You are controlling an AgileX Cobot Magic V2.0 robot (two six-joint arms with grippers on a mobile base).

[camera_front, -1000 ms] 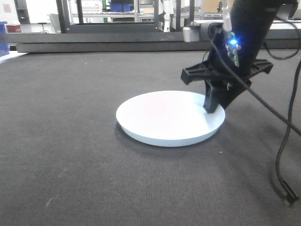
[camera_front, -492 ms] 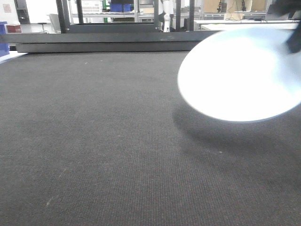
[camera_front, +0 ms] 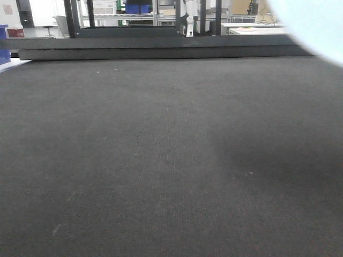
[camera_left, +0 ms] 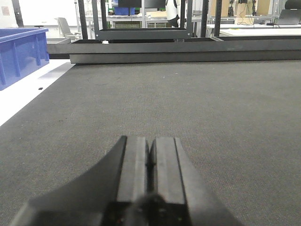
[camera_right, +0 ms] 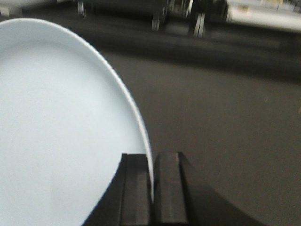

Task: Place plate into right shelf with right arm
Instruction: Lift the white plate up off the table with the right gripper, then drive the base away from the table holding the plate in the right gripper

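Observation:
The white plate (camera_right: 61, 127) fills the left of the right wrist view, lifted off the table and standing on edge. My right gripper (camera_right: 151, 162) is shut on its thin rim, one finger on each face. In the front view only a blurred piece of the plate (camera_front: 316, 24) shows at the top right corner, and the right gripper itself is outside that view. My left gripper (camera_left: 150, 143) hovers low over the dark mat, shut with nothing in it. The right shelf is out of view.
A dark textured mat (camera_front: 161, 160) covers the table, with a low dark ledge (camera_front: 161, 51) along its far edge. A blue bin (camera_left: 21, 52) stands on a white surface at the far left. Dark frames and racks stand in the background.
The plate was lying flat on the mat with the right gripper on its rim; it has been lifted and carried up and to the right, almost out of the front view.

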